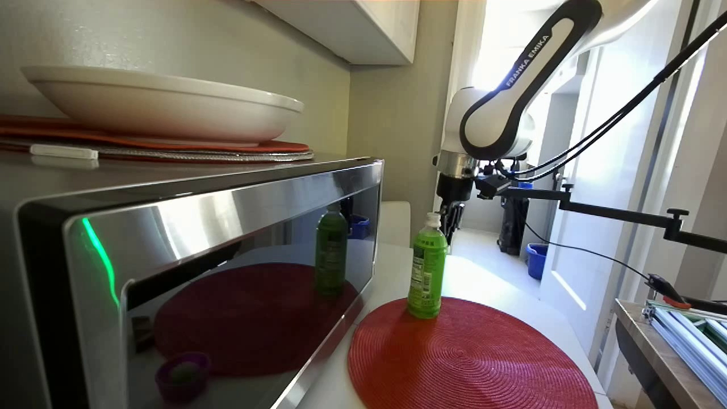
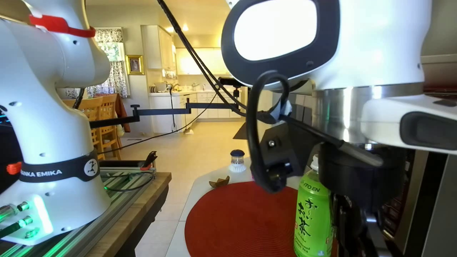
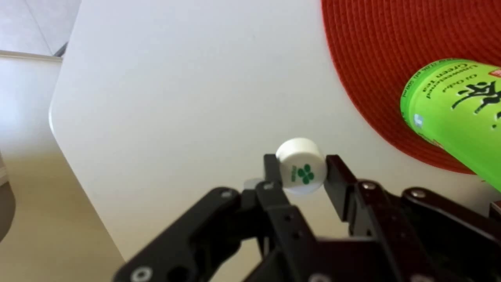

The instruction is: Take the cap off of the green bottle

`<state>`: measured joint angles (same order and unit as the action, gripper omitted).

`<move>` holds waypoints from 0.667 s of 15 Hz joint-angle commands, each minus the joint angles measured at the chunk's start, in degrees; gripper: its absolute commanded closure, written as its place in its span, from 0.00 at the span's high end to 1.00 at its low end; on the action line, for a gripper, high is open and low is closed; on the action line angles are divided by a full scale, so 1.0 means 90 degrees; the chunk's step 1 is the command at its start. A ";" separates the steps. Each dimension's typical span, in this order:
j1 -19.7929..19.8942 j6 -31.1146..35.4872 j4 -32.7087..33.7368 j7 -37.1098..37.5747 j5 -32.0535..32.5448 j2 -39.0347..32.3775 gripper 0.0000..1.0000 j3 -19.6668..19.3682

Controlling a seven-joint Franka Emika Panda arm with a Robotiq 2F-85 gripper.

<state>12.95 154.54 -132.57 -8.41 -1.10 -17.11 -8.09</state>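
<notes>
On the round red placemat (image 1: 477, 353): the ITO EN green tea bottle (image 2: 314, 218) stands upright near the edge.
White cap (image 3: 300, 167): off the bottle, above bare counter (image 3: 188, 94) in the wrist view.
Fingers (image 3: 339, 186): 2, pinching the cap from opposite sides.
Uncapping: looks done; setting the cap down probably remains.
Good handling: keep the squeeze steady, clear the bottle sideways before lowering, and let go only when the cap rests flat; a knock could spill the tea.
Cap shape: short, smooth cylinder with a green clover mark, likely hard plastic that could slip if held off-centre.
Bottle top: white, probably bare neck, too small to be sure.
Placemat texture: ridged, concentric woven coils.
Counter surface: smooth, white.
Microwave (image 1: 250, 284): steel trim, dark reflective door.
</notes>
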 commanded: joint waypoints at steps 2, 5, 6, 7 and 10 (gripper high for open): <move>0.0139 0.0385 0.0166 -0.0019 -0.0255 -0.0443 0.09 0.0073; 0.0315 0.0588 0.0222 -0.0145 -0.0430 -0.0662 0.09 0.0216; 0.0360 0.0627 0.0251 -0.0152 -0.0488 -0.0740 0.09 0.0250; 0.0398 0.0661 0.0269 -0.0157 -0.0518 -0.0806 0.09 0.0279; 0.0511 0.0700 0.0365 -0.0151 -0.0569 -0.1022 0.09 0.0340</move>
<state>15.79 160.06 -131.00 -8.45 -4.40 -24.11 -6.42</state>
